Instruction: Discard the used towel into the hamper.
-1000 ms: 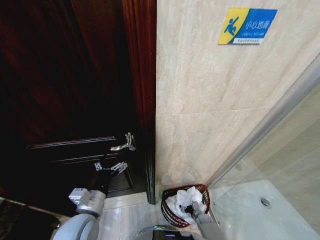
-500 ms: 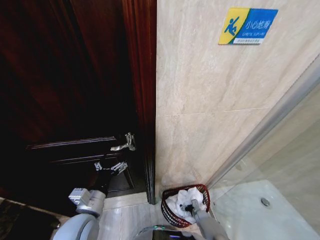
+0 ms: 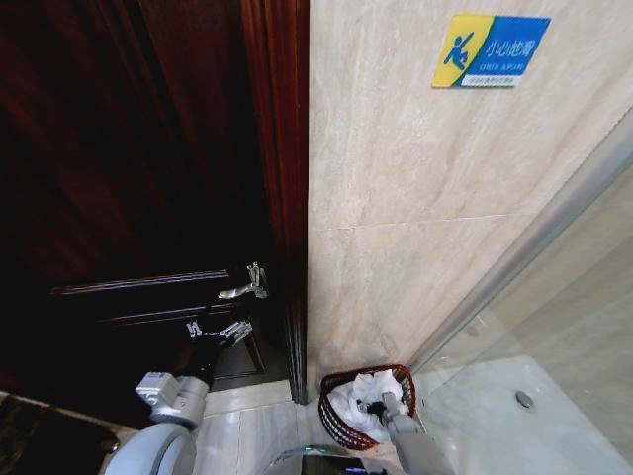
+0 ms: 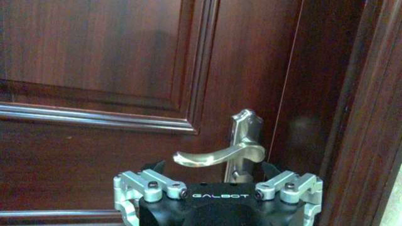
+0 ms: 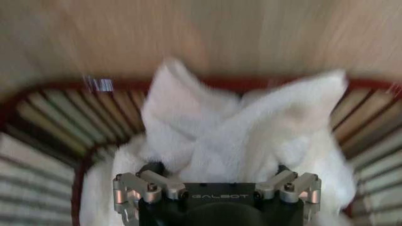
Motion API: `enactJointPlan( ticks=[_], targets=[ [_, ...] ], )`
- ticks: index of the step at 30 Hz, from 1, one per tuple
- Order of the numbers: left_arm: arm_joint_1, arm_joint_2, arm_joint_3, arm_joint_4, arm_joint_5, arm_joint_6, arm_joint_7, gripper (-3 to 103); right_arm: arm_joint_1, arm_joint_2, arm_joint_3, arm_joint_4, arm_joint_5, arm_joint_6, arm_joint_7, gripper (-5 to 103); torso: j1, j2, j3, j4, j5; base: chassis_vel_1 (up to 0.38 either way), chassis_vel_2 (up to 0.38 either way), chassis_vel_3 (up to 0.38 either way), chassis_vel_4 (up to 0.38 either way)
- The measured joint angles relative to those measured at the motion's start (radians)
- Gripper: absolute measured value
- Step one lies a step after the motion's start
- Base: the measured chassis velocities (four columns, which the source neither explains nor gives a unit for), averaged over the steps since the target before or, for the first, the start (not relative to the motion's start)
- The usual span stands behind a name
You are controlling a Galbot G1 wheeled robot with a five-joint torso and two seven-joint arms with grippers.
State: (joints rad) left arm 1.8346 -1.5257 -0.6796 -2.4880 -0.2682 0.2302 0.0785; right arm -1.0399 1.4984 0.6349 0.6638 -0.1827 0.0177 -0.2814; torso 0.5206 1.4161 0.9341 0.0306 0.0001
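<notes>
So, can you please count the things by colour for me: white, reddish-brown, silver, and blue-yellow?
White: 1, the towel in the hamper, at the right hand
Reddish-brown: 1, the hamper
Silver: 1, the door handle before the left hand
Blue-yellow: 1, the wall sign
Total: 4

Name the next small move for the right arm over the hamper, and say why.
Probably lift the open jaws up and out. The right gripper is down inside the hamper, its jaws buried in the white towel, which already lies within the rim. The left gripper waits by the door handle.
</notes>
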Motion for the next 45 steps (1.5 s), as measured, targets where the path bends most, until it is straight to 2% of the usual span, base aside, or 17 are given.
enactJointPlan(
  ticks=[2,3,7,9,10,11,13,14,17,24,26,27,31,37,39,45],
  targets=[
    [0.0,0.0,0.0,0.0,0.0,0.0,0.0,100,-0.076,-0.002,-0.016,0.159,0.038,-0.037,-0.006,100,0.0,0.0,0.0,0.0002,-0.0001,0.0,0.0,0.0,0.0],
    [0.0,0.0,0.0,0.0,0.0,0.0,0.0,100,-0.076,-0.002,-0.016,0.159,0.038,-0.037,-0.006,100,0.0,0.0,0.0,0.0002,-0.0001,0.0,0.0,0.0,0.0],
    [0.0,0.0,0.0,0.0,0.0,0.0,0.0,100,-0.229,-0.01,-0.02,0.422,0.071,-0.081,-0.015,100,0.0,0.0,0.0,0.0001,-0.0002,0.0,0.0,0.0,0.0],
    [0.0,0.0,0.0,0.0,0.0,0.0,0.0,100,-0.249,-0.011,-0.019,0.456,0.078,-0.085,-0.015,100,0.0,0.0,0.0,0.0002,-0.0001,0.0,0.0,0.0,0.0],
    [0.0,0.0,0.0,0.0,0.0,0.0,0.0,100,-0.295,-0.014,-0.018,0.532,0.094,-0.097,-0.014,100,0.0,0.0,0.0,0.0002,0.0,0.0,0.0,0.0,0.0],
    [0.0,0.0,0.0,0.0,0.0,0.0,0.0,100,-0.295,-0.014,-0.018,0.532,0.094,-0.097,-0.014,100,0.0,0.0,0.0,0.0002,0.0,0.0,0.0,0.0,0.0],
    [0.0,0.0,0.0,0.0,0.0,0.0,0.0,100,-0.396,-0.02,-0.015,0.689,0.132,-0.106,-0.012,100,0.0,0.0,0.0,0.0003,-0.0002,0.0,0.0,0.0,0.0],
    [0.0,0.0,0.0,0.0,0.0,0.0,0.0,100,-0.396,-0.02,-0.015,0.689,0.132,-0.106,-0.012,100,0.0,0.0,0.0,0.0003,-0.0002,0.0,0.0,0.0,0.0],
    [0.0,0.0,0.0,0.0,0.0,0.0,0.0,100,-0.509,0.001,0.0,0.852,0.166,-0.079,-0.001,100,0.0,0.0,0.0,0.0004,0.0,0.0,0.0,0.0,0.0],
    [0.0,0.0,0.0,0.0,0.0,0.0,0.0,100,-0.654,0.022,0.026,1.032,0.176,-0.027,0.002,100,0.0,0.0,0.0,0.0001,-0.0002,0.0,0.0,0.0,0.0],
    [0.0,0.0,0.0,0.0,0.0,0.0,0.0,100,-0.784,0.042,0.055,1.242,0.23,0.007,-0.007,100,0.0,0.0,0.0,0.0003,-0.0004,0.0,0.0,0.0,0.0],
    [0.0,0.0,0.0,0.0,0.0,0.0,0.0,100,-0.804,0.046,0.059,1.284,0.239,0.016,-0.009,100,0.0,0.0,0.0,0.0003,-0.0002,0.0,0.0,0.0,0.0],
    [0.0,0.0,0.0,0.0,0.0,0.0,0.0,100,-0.85,0.057,0.071,1.406,0.267,0.045,-0.005,100,0.0,0.0,0.0,0.0003,-0.0001,0.0,0.0,0.0,0.0],
    [0.0,0.0,0.0,0.0,0.0,0.0,0.0,100,-0.876,0.074,0.079,1.569,0.311,0.039,0.017,100,0.0,0.0,0.0,0.0003,0.0,0.0,0.0,0.0,0.0],
    [0.0,0.0,0.0,0.0,0.0,0.0,0.0,100,-0.876,0.084,0.083,1.669,0.339,0.016,0.025,100,0.0,0.0,0.0,0.0004,-0.0004,0.0,0.0,0.0,0.0],
    [0.0,0.0,0.0,0.0,0.0,0.0,0.0,100,-0.829,0.105,0.079,1.786,0.346,-0.042,0.063,100,0.0,0.0,0.0,0.0003,-0.0002,0.0,0.0,0.0,0.0]
  ],
)
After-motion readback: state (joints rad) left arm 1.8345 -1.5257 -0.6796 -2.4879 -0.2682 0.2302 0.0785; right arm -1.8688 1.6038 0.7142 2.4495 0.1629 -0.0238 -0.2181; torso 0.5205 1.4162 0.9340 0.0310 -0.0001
